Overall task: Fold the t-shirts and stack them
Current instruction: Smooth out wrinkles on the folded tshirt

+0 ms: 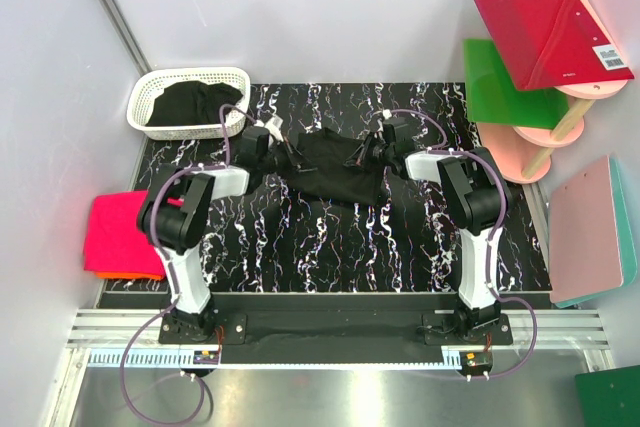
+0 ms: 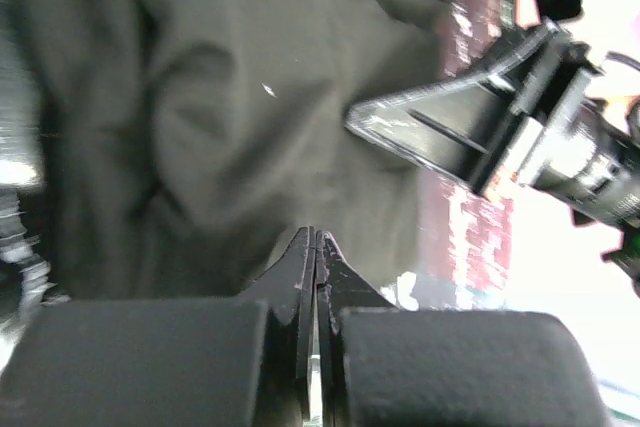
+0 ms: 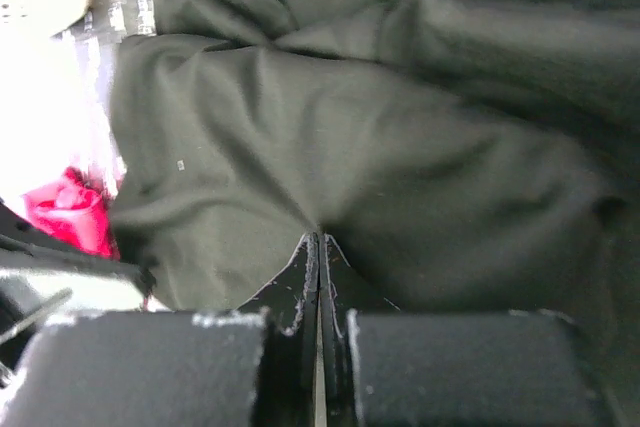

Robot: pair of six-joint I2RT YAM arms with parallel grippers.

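A crumpled black t-shirt [image 1: 335,169] lies mid-table between my two grippers. My left gripper [image 1: 287,152] is at its left end. In the left wrist view the left gripper [image 2: 317,235] has its jaws pressed together at the edge of the black t-shirt [image 2: 230,117], pinching it. My right gripper [image 1: 366,153] is at the shirt's right end. In the right wrist view the right gripper [image 3: 318,237] is shut on the black t-shirt [image 3: 330,137], and creases run out from its tips. A folded hot-pink t-shirt [image 1: 120,230] lies on an orange one [image 1: 130,274] at the table's left edge.
A white lattice basket [image 1: 150,87] holding black cloth [image 1: 190,107] stands at the back left. At the right is a pink round-shelf stand [image 1: 520,152] with a red board [image 1: 550,37] and a green board [image 1: 500,82]. A pink board [image 1: 590,227] lies beside the table.
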